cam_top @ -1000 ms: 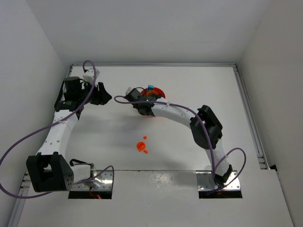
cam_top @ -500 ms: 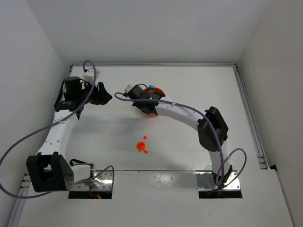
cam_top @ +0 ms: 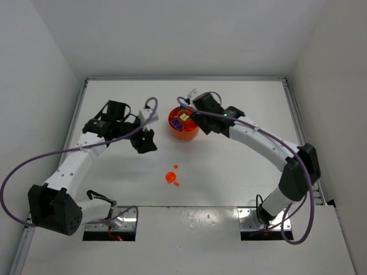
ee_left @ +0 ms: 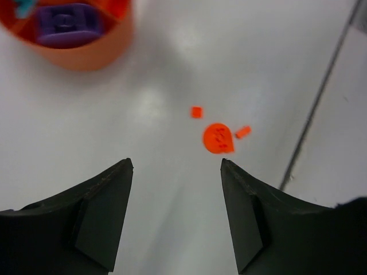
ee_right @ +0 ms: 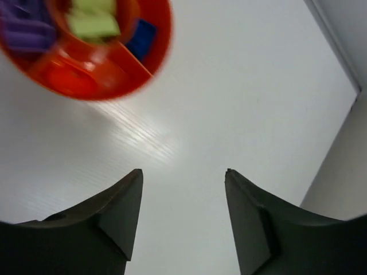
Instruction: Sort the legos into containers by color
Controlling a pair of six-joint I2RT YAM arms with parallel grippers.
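Only the overhead camera gives you the whole layout. The round orange dish stands on the white table toward the far middle. Three loose orange bits lie well apart from it, nearer the arm bases. From up there they are mere specks.

The left wrist camera gives you their shapes. The round orange piece is a flat disc drawn to a point on one side, with faint marks on top. A tiny square orange piece lies near it toward the dish, and a short orange bar lies just beside it on the other side. Your left gripper hangs over bare table with those pieces beyond its tips, jaws apart and nothing between them. At that view's top corner a studded purple brick sits in one compartment, with a sliver of a cyan piece next door.

The right wrist camera, though blurred, shows you what the left cannot: a lime green brick and a blue brick in separate compartments, split by thin inner walls. Your right gripper is spread wide and empty, over the table just beside the dish.

Dish and bricks are glossy plastic. The table is smooth with a soft sheen, and the jaws are matte black wedges.
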